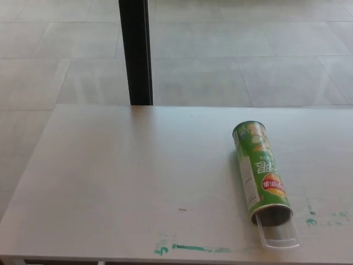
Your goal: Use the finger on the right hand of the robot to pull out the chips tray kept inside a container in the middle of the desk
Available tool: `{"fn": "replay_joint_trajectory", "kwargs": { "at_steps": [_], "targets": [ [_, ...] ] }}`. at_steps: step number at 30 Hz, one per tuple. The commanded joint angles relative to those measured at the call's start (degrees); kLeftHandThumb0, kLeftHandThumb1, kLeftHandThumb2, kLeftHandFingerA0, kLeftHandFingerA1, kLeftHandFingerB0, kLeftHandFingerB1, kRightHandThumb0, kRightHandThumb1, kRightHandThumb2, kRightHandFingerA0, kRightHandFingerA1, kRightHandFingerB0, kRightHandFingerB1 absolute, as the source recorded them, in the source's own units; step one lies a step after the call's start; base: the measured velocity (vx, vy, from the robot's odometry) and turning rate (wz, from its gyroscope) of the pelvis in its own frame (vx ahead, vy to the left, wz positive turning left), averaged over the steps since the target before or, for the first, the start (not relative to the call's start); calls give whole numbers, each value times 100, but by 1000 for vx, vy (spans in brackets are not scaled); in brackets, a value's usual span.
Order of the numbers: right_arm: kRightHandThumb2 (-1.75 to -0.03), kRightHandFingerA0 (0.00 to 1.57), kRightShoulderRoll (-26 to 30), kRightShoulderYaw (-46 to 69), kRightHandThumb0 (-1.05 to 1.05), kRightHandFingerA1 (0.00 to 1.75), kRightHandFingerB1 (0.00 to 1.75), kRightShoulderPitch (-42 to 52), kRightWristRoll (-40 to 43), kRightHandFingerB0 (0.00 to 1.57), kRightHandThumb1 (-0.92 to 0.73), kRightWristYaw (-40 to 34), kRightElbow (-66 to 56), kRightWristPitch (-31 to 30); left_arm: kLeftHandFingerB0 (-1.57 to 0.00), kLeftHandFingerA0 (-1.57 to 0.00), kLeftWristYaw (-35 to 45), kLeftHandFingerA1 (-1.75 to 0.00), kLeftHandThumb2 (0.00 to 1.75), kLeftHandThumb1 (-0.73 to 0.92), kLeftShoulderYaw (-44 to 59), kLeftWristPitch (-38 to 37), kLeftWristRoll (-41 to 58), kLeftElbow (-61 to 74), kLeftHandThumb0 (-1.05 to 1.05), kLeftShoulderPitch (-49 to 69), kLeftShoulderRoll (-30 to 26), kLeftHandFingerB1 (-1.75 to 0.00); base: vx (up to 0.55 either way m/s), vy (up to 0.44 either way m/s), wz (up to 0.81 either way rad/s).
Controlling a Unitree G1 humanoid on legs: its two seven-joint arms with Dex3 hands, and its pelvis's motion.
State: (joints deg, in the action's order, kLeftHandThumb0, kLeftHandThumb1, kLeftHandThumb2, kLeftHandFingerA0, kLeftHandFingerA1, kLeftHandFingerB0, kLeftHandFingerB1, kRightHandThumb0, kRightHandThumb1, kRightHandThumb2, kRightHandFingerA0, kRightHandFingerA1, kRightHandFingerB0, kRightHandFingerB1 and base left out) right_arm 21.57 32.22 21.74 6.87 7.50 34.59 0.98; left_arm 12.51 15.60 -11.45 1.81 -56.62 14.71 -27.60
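Note:
A green chips can (258, 168) lies on its side on the white desk (121, 176), right of the middle, with its open mouth toward the near edge. A clear plastic tray (278, 234) sticks a short way out of the mouth, reaching close to the desk's front edge. Neither of my hands shows in the head view.
Green paint smears mark the desk near the front edge (190, 248) and at the right (325, 220). A black post (135, 52) stands behind the desk's far edge. Grey tiled floor lies beyond.

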Motion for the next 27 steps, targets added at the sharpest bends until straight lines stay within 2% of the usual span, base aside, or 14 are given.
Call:
{"fn": "replay_joint_trajectory", "kwargs": {
  "at_steps": [1, 2, 4, 8, 10, 12, 13, 16, 17, 21, 22, 23, 26, 27],
  "targets": [
    [-59, 70, 155, 433, -33, 65, 35, 103, 575, 34, -68, 160, -611, -226, -48, -50, 191, -51, 62, 74, 52, -309, 119, 6, -43, 40, -70, -41, 0, 0, 0],
    [-59, 70, 158, 467, -33, 65, 35, 118, 565, 34, -68, 159, -717, -296, -48, -50, 192, -51, 62, 74, 50, -332, 116, -16, -43, 43, -65, -41, 0, 0, 0],
    [-59, 80, 124, 770, -27, 77, 37, 18, 787, 36, -66, -25, -1180, -397, -48, -48, 222, -49, 62, 73, 42, -378, 114, -208, -44, -43, -82, -41, 0, 0, 0],
    [-60, 77, 176, 1101, -27, 74, 34, -276, 846, 35, -67, -254, -1641, -364, -49, -48, 305, -47, 62, 75, 62, -403, 157, -227, -43, -62, -100, -42, 0, 0, 0],
    [-59, 77, 279, 1220, -27, 72, 34, -472, 823, 34, -66, -277, -2231, -105, -50, -48, 269, -49, 62, 74, 56, -385, 141, -293, -43, -111, -102, -42, 0, 0, 0],
    [-59, 78, 387, 1285, -30, 70, 33, -637, 906, 34, -64, -267, -2553, -345, -50, -49, 259, -54, 62, 74, 54, -412, 134, -271, -43, -88, -101, -42, 0, 0, 0],
    [-58, 83, 393, 1336, -28, 68, 34, -774, 1003, 35, -62, -263, -2798, -361, -50, -49, 277, -53, 62, 74, 68, -416, 157, -220, -43, -59, -92, -42, 0, 0, 0],
    [-58, 84, 408, 1349, -26, 72, 34, -1028, 1179, 36, -61, -255, -3466, -611, -48, -48, 273, -50, 62, 74, 54, -459, 137, -288, -44, -81, -101, -42, 0, 0, 0],
    [-58, 86, 521, 1201, -26, 74, 33, -1232, 1183, 36, -60, -323, -4114, -918, -49, -48, 283, -49, 62, 74, 61, -500, 147, -330, -44, -120, -94, -42, 0, 0, 0],
    [-57, 82, 754, 754, -15, 90, 35, -1496, 1188, 32, -59, -135, -5111, -1415, -49, -49, 265, -50, 63, 76, 37, -484, 117, -224, -43, -70, -109, -42, 0, 0, 0],
    [-88, 82, 766, 659, -10, 92, 51, -1540, 1224, 18, -43, 0, -5153, -1318, -49, -49, 262, -51, 62, 75, 40, -474, 121, -207, -43, -58, -107, -42, 0, 0, 0],
    [-88, 82, 785, 578, -10, 92, 51, -1570, 1195, 18, -43, 148, -5129, -1153, -49, -49, 262, -51, 62, 75, 52, -466, 135, -201, -43, -53, -100, -42, 0, 0, 0],
    [-87, 80, 831, 186, -4, 92, 49, -1572, 1010, 15, -44, 247, -5537, -1193, -49, -49, 270, -48, 62, 76, 39, -425, 126, -212, -42, -72, -108, -42, 0, 0, 0],
    [-58, 84, 875, -19, -8, 98, 37, -1546, 807, 28, -59, 328, -5643, -1022, -49, -48, 279, -48, 62, 75, 51, -415, 141, -266, -42, -105, -106, -42, 0, 0, 0]
  ]
}}
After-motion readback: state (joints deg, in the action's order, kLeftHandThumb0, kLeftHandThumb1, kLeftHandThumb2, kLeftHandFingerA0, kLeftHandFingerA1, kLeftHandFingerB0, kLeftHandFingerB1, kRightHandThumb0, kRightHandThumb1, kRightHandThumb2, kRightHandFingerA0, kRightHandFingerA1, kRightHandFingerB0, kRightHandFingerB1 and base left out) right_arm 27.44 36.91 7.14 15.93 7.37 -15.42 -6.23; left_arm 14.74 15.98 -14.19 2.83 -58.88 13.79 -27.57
